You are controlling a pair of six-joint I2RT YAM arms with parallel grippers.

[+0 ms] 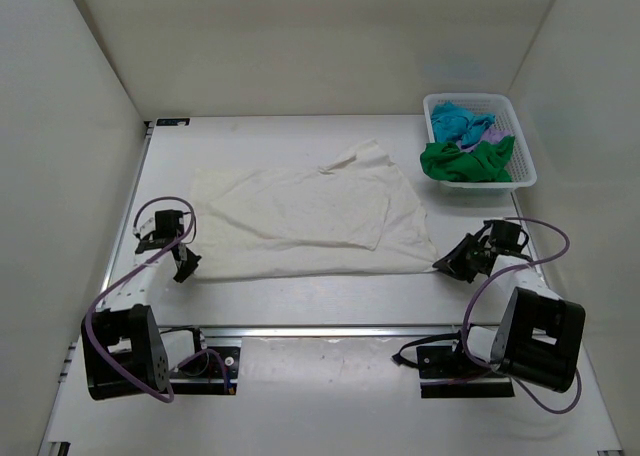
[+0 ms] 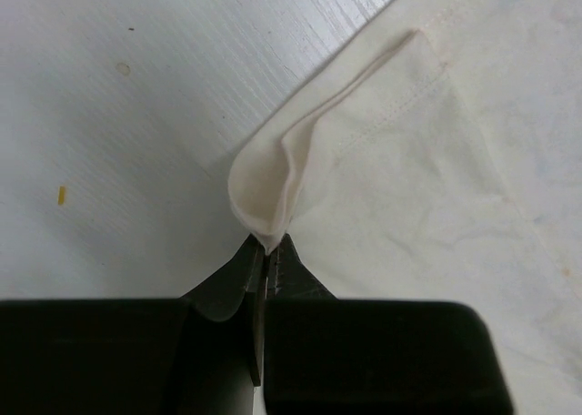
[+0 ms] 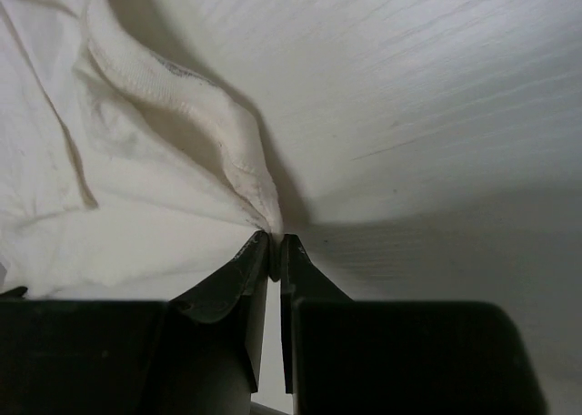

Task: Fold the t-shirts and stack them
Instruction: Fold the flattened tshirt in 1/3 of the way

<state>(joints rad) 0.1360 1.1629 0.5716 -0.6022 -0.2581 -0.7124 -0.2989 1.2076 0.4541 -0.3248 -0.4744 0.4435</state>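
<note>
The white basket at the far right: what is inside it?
The basket holds three crumpled garments: a turquoise t-shirt at the back, a lilac t-shirt beside it, a green t-shirt in front. Anything beneath them is covered.

Matt wrinkled cloth cream-white t-shirt [image 1: 310,221], smooth table [image 1: 300,301]
</note>
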